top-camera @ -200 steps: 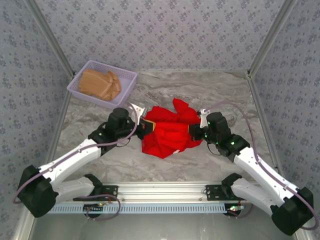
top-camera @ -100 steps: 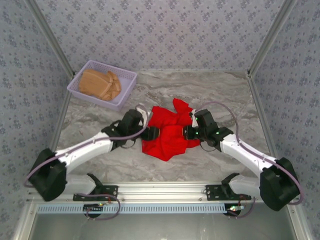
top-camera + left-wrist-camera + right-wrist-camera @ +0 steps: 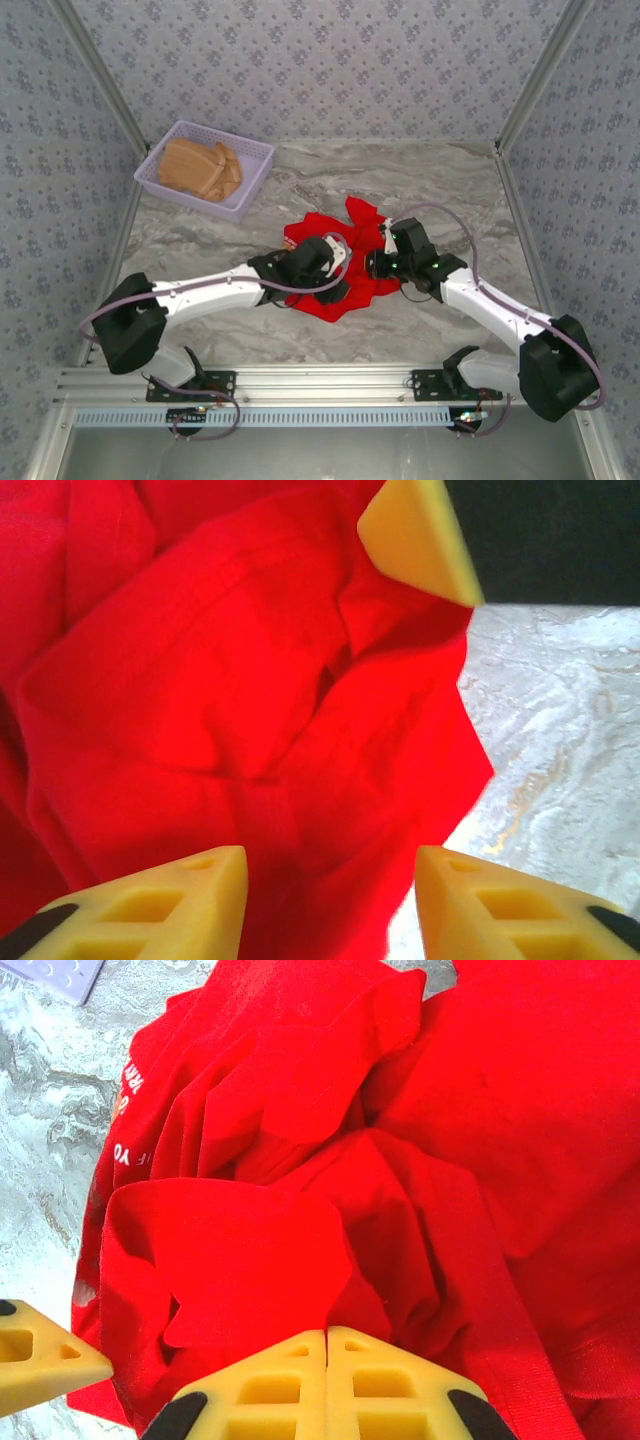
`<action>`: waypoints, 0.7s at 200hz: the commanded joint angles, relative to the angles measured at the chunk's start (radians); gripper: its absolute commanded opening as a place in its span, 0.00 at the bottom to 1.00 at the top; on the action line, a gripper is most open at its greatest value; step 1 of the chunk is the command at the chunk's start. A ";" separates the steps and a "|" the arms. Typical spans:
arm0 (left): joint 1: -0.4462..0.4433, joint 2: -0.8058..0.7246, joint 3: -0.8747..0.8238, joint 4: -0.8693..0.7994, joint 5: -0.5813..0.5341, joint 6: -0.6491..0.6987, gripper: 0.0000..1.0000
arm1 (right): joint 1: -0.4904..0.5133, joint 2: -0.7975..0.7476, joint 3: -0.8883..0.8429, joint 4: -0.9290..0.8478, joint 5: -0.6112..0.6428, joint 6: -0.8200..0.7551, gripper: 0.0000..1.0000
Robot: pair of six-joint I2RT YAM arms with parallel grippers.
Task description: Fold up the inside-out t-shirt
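Note:
The inside-out t-shirt (image 3: 345, 258) is a crumpled bright red heap in the middle of the marble table. White lettering (image 3: 126, 1110) shows on its far left edge in the right wrist view. My left gripper (image 3: 336, 287) reaches across to the heap's near edge. In the left wrist view this left gripper (image 3: 330, 905) is open, with red cloth (image 3: 250, 710) lying under the gap between its fingers. My right gripper (image 3: 374, 265) is at the heap's right side. Seen from its own wrist, the right gripper (image 3: 327, 1338) is shut, with a raised flap of the shirt (image 3: 240, 1260) pinched at its tips.
A lilac basket (image 3: 250, 155) holding a tan folded garment (image 3: 200, 168) stands at the back left. Metal frame posts and patterned walls bound the table. Bare marble (image 3: 440, 180) lies behind and to the right of the shirt, and more in front of it.
The left arm has swung right from the shirt's left edge to its near edge, and its gripper has opened. The right gripper moved down a little, still shut on the cloth.

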 commanded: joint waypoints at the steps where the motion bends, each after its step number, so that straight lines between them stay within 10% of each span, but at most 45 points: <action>1: 0.000 0.036 0.044 -0.032 -0.059 0.066 0.37 | -0.006 -0.030 -0.014 -0.004 -0.002 0.009 0.00; 80: 0.010 -0.109 -0.046 0.009 -0.008 0.077 0.00 | -0.016 -0.061 -0.019 -0.058 0.017 -0.014 0.00; 140: 0.136 -0.517 -0.459 0.159 0.150 -0.110 0.00 | 0.066 -0.059 -0.014 -0.241 -0.014 -0.022 0.15</action>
